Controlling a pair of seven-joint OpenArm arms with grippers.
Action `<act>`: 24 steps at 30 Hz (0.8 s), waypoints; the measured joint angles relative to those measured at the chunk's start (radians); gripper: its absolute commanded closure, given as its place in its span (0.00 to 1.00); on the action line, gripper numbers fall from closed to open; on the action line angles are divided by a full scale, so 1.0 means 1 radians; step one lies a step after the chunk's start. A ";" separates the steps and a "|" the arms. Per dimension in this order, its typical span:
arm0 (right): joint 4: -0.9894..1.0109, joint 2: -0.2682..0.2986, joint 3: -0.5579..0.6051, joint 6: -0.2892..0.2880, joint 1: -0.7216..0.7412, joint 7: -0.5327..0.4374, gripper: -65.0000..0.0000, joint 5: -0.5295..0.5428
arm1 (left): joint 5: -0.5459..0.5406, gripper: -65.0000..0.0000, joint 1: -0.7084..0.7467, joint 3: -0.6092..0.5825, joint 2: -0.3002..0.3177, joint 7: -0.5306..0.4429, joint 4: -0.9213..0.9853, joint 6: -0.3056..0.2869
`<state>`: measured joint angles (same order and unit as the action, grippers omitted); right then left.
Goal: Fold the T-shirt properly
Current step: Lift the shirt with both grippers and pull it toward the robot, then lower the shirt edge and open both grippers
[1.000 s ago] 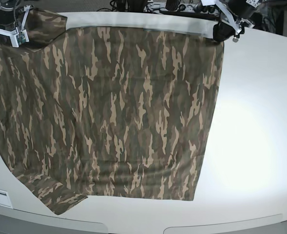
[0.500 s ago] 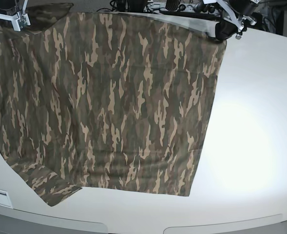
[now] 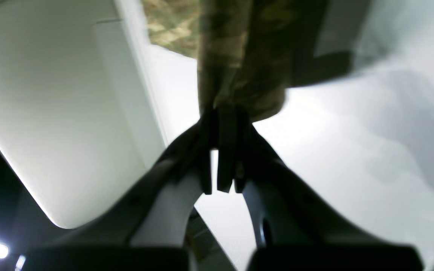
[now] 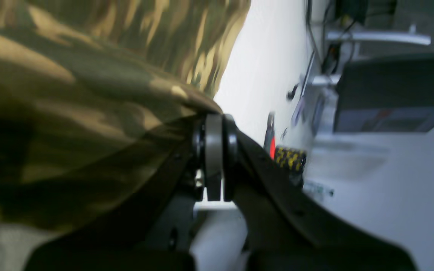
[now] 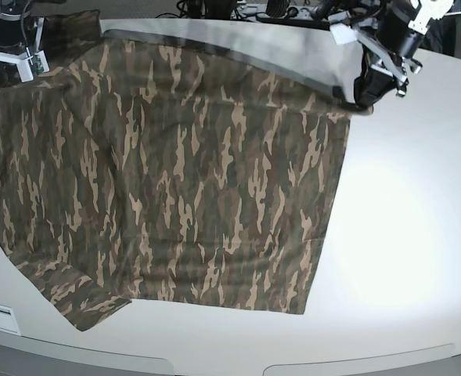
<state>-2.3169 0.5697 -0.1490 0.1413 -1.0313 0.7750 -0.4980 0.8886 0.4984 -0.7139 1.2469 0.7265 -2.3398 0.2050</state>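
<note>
Both hands, left (image 5: 369,92) and right (image 5: 17,64), still pinching one T-shirt (image 5: 191,172), moved nearer.

The T-shirt (image 5: 191,180) carries a camouflage print of olive green, brown and tan streaks. The desk (image 5: 418,204) beneath it is plain white. Both sets of fingers (image 3: 226,150) are black.

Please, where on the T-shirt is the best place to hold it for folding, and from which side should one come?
Probably the two far corners of the T-shirt, from the far edge: the left gripper and right gripper already pinch the corners there, lifting that edge evenly.
</note>
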 measured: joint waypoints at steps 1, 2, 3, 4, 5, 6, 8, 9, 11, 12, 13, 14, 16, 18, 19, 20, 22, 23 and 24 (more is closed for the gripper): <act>0.000 0.000 0.000 -0.008 0.023 -0.004 1.00 0.000 | -0.031 1.00 -0.010 0.029 0.000 -0.011 0.000 -0.001; 0.000 0.000 0.000 -0.016 0.045 -0.007 1.00 -0.002 | -0.069 1.00 -0.022 0.057 0.000 -0.030 0.000 -0.004; 0.000 0.001 0.000 -0.033 0.069 -0.010 1.00 -0.002 | -0.108 1.00 -0.036 0.087 0.000 -0.028 0.000 -0.005; 0.000 0.000 0.000 -0.047 0.091 -0.015 1.00 0.000 | -0.144 1.00 -0.050 0.115 0.000 -0.029 0.000 -0.004; 0.000 0.001 0.000 -0.056 0.113 -0.023 1.00 0.003 | -0.187 1.00 -0.064 0.144 0.000 -0.044 0.000 -0.005; 0.000 0.004 0.000 -0.056 0.132 -0.031 1.00 0.022 | -0.218 1.00 -0.077 0.168 0.000 -0.061 0.000 -0.005; 0.000 0.017 0.000 -0.065 0.166 -0.031 1.00 0.055 | -0.276 1.00 -0.080 0.202 0.000 -0.119 0.000 -0.020; 0.000 0.020 0.000 -0.073 0.182 -0.031 1.00 0.056 | -0.298 1.00 -0.080 0.211 0.000 -0.141 0.000 -0.031; 0.002 0.018 -0.013 -0.087 0.208 -0.043 1.00 0.077 | -0.308 1.00 -0.077 0.220 -0.004 -0.161 0.000 -0.034; 0.009 0.019 -0.027 -0.101 0.218 -0.059 1.00 0.092 | -0.306 1.00 -0.078 0.225 -0.008 -0.162 0.000 -0.034; 0.020 0.019 -0.043 -0.109 0.225 -0.071 1.00 0.123 | -0.306 1.00 -0.078 0.230 -0.012 -0.162 0.000 -0.033; 0.034 0.019 -0.059 -0.116 0.232 -0.087 1.00 0.158 | -0.306 1.00 -0.078 0.231 -0.018 -0.161 0.000 -0.033; 0.064 0.017 -0.082 -0.140 0.253 -0.114 1.00 0.220 | -0.308 1.00 -0.078 0.231 -0.034 -0.162 0.000 -0.033; 0.098 0.017 -0.089 -0.171 0.281 -0.119 1.00 0.270 | -0.309 1.00 -0.078 0.230 -0.054 -0.182 0.000 -0.033; 0.117 0.017 -0.089 -0.180 0.296 -0.120 1.00 0.284 | -0.309 1.00 -0.078 0.230 -0.061 -0.204 0.000 -0.033; 0.131 0.017 -0.090 -0.188 0.307 -0.121 1.00 0.298 | -0.306 1.00 -0.078 0.230 -0.071 -0.215 0.000 -0.033; 0.154 0.017 -0.090 -0.210 0.331 -0.121 1.00 0.323 | -0.306 1.00 -0.078 0.230 -0.092 -0.232 0.014 -0.033; 0.166 0.016 -0.090 -0.221 0.344 -0.121 1.00 0.334 | -0.309 1.00 -0.080 0.230 -0.102 -0.233 0.023 -0.037; 0.177 0.016 -0.090 -0.228 0.354 -0.121 1.00 0.343 | -0.309 1.00 -0.087 0.230 -0.111 -0.234 0.034 -0.038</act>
<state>-2.1399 0.5854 -0.2394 -0.0868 -0.6773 0.6540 -0.1547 0.5793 0.4114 -0.4839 1.1355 0.4927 -2.3054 0.1673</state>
